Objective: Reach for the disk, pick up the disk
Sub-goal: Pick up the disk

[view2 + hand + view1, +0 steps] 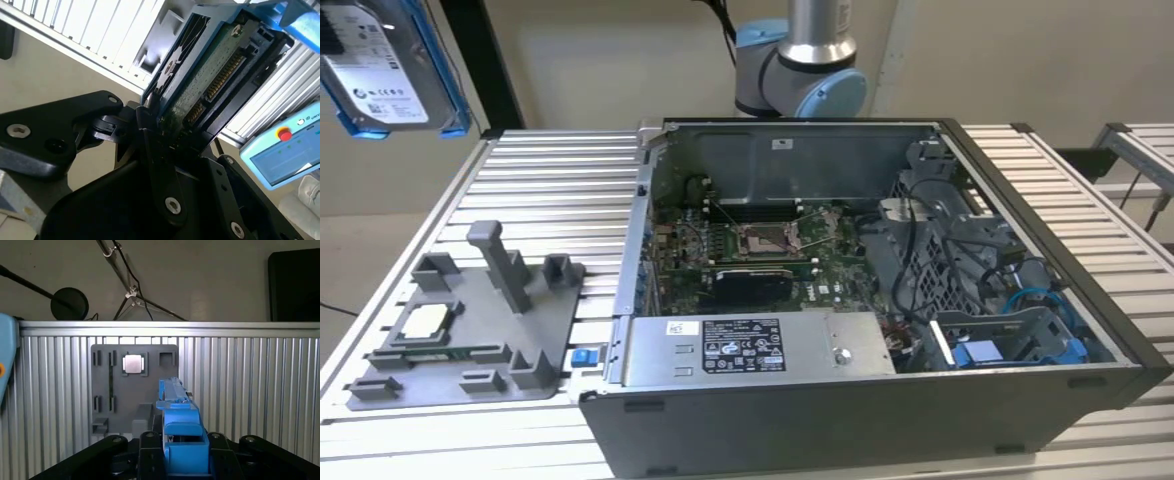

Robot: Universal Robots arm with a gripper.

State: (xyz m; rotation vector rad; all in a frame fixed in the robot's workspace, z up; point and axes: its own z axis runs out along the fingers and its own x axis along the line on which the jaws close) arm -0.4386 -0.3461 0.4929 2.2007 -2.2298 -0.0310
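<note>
The black gripper point(172, 132) is closed tight on the flat silver-grey metal disk with blue side rails point(384, 72), which hangs high above the ribbed metal table point(540, 175), so the pick-up looks done, and any move now needs a firm, steady hold.
</note>
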